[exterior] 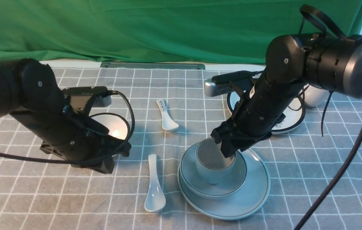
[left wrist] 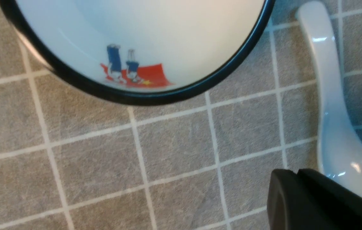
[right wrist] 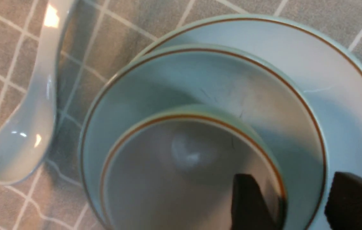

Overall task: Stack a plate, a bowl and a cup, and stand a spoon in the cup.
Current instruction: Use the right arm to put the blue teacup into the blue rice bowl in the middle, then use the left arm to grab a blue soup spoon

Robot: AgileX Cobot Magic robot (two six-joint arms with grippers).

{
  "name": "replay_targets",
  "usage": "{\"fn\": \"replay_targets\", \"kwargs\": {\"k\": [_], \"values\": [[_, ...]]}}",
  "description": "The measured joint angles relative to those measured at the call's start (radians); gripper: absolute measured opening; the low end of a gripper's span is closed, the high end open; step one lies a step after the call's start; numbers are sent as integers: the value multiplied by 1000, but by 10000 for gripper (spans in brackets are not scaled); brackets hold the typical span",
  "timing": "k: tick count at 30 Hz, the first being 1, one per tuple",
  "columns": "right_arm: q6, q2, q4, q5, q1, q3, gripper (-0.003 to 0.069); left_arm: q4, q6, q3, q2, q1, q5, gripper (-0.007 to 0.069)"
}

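The plate (exterior: 251,204) carries the bowl (exterior: 188,172), with the cup (exterior: 209,172) inside it. The left gripper (exterior: 105,164) hovers near the flat-lying spoon (exterior: 154,188) — its jaws are shut. The right gripper (exterior: 228,150) straddles the cup's wall, jaws apart — a skewed withdrawal could snag and topple it

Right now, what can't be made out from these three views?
1. Black-rimmed white plate: front view, right arm covers its middle.
2. Small white ceramic spoon: front view, handle marks too small to read.
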Motion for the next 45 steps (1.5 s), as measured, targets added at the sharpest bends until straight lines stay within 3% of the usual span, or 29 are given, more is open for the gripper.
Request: {"fn": "replay_targets", "kwargs": {"k": [6,12,17,24,26,31,37,41,45], "values": [[8,-121,-38,6,1,-10,396,-8,-3,-19,1,-39,-19,8],[81,-294,-220,132,-11,-11,358,68,-134,-159,98,-130,34,11],[130,-398,-321,232,-41,-11,318,72,-204,-273,220,-142,87,46],[147,-528,-344,281,-50,-11,303,69,-248,-359,360,-142,119,248],[147,-560,-344,285,-50,-11,303,71,-264,-360,391,-142,106,365],[147,-576,-344,286,-50,-11,303,53,-266,-360,421,-142,82,451],[147,-576,-344,286,-50,-10,303,52,-266,-367,441,-142,80,379],[147,-576,-344,285,-50,-10,303,46,-221,-369,443,-142,83,128],[147,-576,-344,284,-50,-10,303,51,-198,-369,416,-142,99,122]]}}
